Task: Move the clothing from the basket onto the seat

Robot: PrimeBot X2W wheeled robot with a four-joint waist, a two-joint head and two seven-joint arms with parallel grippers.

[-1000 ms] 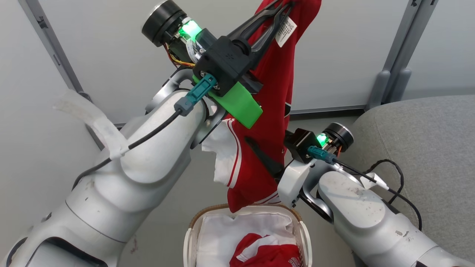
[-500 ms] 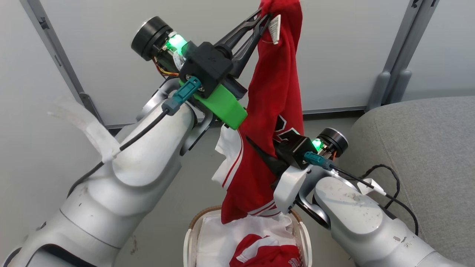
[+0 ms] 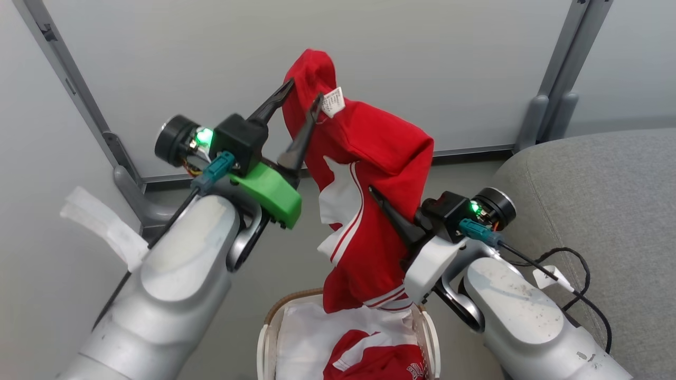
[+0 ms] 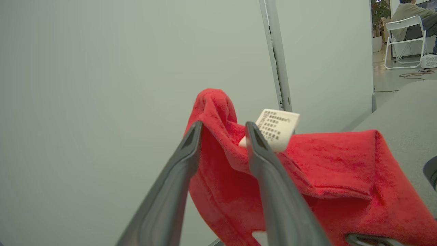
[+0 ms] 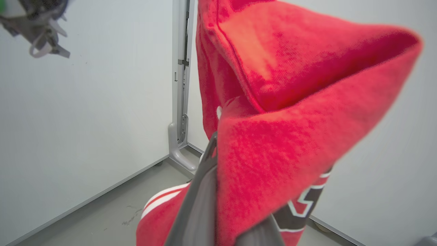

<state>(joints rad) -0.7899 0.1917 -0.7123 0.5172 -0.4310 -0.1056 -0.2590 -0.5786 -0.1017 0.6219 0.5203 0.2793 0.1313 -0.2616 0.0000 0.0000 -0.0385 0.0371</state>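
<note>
Sitting left of the grey seat (image 3: 597, 179), basket (image 3: 263, 343) holds a white liner (image 3: 301, 338) and one crumpled red garment (image 3: 380, 365). Above it hangs a second red garment (image 3: 380, 150), hem at the rim. Right gripper (image 3: 376, 196) clamped on its middle; left gripper (image 3: 305, 91) fingers spread, top fold standing between them, white label (image 3: 333, 102) just beside the tip.
</note>
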